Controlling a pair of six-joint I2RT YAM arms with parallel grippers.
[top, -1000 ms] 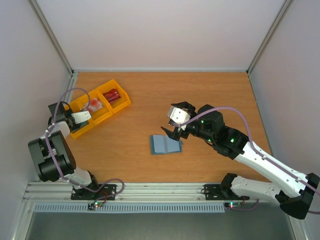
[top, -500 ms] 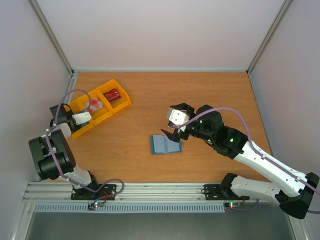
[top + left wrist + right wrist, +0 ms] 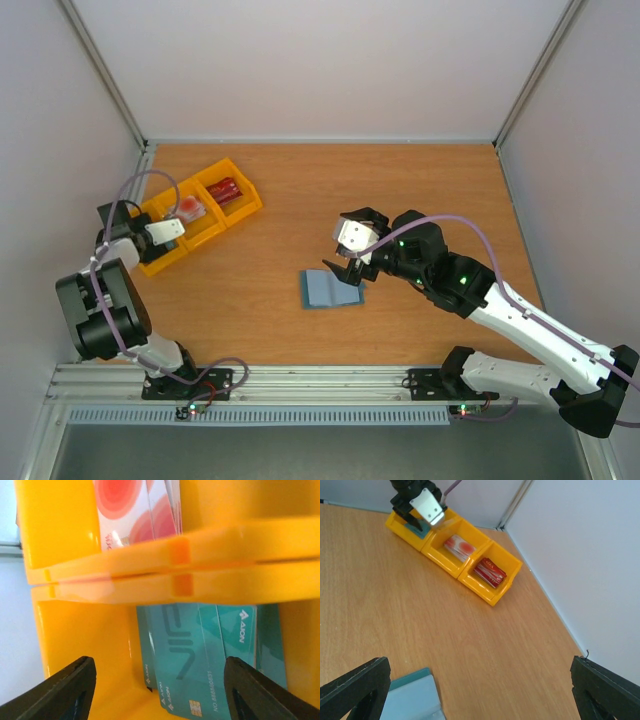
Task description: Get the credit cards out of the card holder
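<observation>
Bright, even light all round, soft faint shadows on the wooden table (image 3: 400,180), left wrist view super close, yellow tray (image 3: 200,555) rim blurry with a sheen, teal cards (image 3: 210,650) sharper

the left arm (image 3: 100,315) sits folded at the lower left of the top view, its wrist reaching up along the left edge to mid-height. there the left gripper (image 3: 165,232) points toward the upper right. its 2 dark fingers (image 3: 65,685) stand wide apart, gripping nothing. the right arm (image 3: 520,320) stretches from the lower right corner toward the centre, bent at the elbow. the right gripper (image 3: 346,267) points left just right of centre, jaws spread wide and empty, its fingertips (image 3: 355,690) in both bottom corners of the right wrist view.
</observation>
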